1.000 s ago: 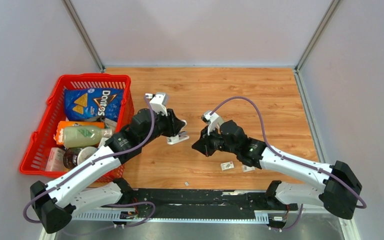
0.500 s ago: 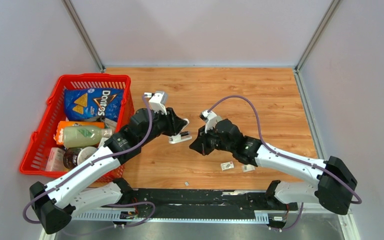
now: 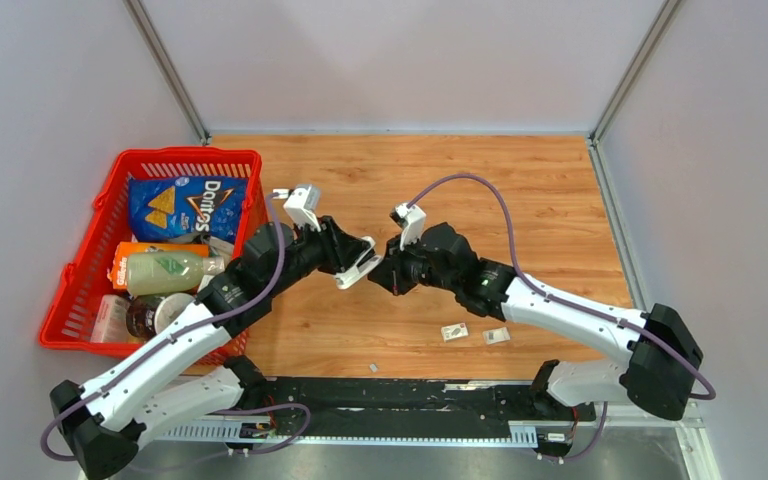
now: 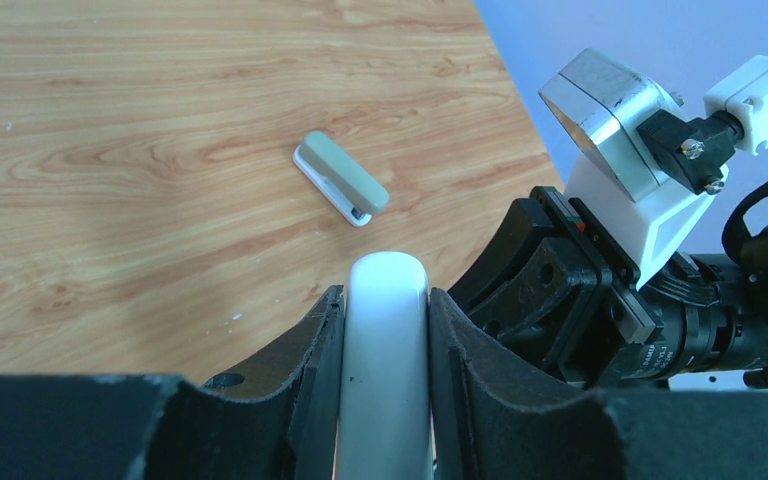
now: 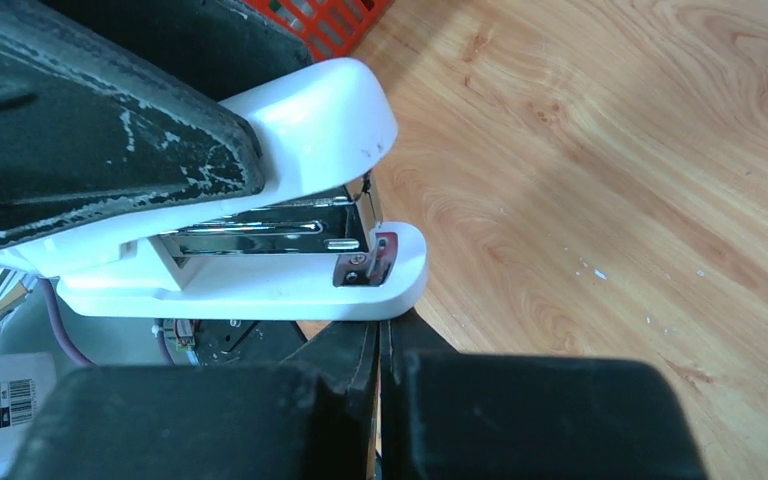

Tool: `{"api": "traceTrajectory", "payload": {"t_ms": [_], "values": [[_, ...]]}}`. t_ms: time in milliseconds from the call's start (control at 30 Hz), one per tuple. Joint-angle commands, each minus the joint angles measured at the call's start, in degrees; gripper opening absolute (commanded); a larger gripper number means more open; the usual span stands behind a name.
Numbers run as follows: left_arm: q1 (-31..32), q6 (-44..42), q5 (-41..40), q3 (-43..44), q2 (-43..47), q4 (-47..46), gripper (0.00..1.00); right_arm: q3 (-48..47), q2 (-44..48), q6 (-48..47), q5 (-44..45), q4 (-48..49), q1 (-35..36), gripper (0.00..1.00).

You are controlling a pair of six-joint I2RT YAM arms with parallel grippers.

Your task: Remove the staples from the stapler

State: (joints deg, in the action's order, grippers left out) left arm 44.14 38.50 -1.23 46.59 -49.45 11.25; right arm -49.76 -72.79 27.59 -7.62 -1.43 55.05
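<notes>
White stapler (image 5: 310, 110) gripped mid-frame above the wood-grain worktop (image 3: 520, 200)
Left claw (image 4: 385, 310) clamped on its glossy rounded body; chrome magazine (image 5: 260, 235) showing inside; right claw (image 5: 380, 340) pressed together under the base tip; short silvery staples (image 3: 453, 332) lie lower right of centre.

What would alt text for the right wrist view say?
A white stapler, held by the left gripper, fills the left. The right gripper, shut, points at the underside of its front end, above a wooden table.
</notes>
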Motion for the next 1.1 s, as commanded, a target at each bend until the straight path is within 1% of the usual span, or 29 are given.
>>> {"api": "traceTrajectory", "payload": {"t_ms": [0, 100, 233, 433, 467, 700, 933, 1067], "values": [[0.7, 3.8, 8.6, -0.7, 1.3, -2.2, 0.0, -7.2, -0.9, -2.9, 2.1, 2.5, -0.5, 0.0], [0.7, 4.5, 11.2, -1.4, 0.7, -2.9, 0.0, -9.7, -1.2, -4.3, 1.6, 1.7, -0.4, 0.0], [0.8, 5.5, 16.5, -2.5, -0.3, -5.0, 0.0, -13.7, -1.4, -6.4, 1.0, -0.6, -0.6, 0.0], [1.1, 9.6, 22.8, -5.4, -1.2, -10.9, 0.0, -18.0, -1.9, -8.8, 0.5, -0.5, -1.3, 0.0], [1.6, 10.1, 23.4, -5.5, -1.3, -13.0, 0.0, -18.7, -1.9, -9.1, 0.3, -0.5, -1.3, 0.0], [3.5, 13.8, 27.8, -6.0, -2.0, -17.6, 0.0, -25.0, -3.9, -11.2, -1.0, -0.1, -2.5, 0.0], [7.5, 13.5, 29.5, -5.8, -4.6, -18.7, 0.0, -32.4, -6.2, -12.6, -4.0, -2.0, -3.8, 0.0], [9.1, 14.0, 31.6, -6.1, -6.5, -21.5, 0.0, -33.0, -6.5, -12.6, -5.6, -1.5, -3.9, 0.0]]}}
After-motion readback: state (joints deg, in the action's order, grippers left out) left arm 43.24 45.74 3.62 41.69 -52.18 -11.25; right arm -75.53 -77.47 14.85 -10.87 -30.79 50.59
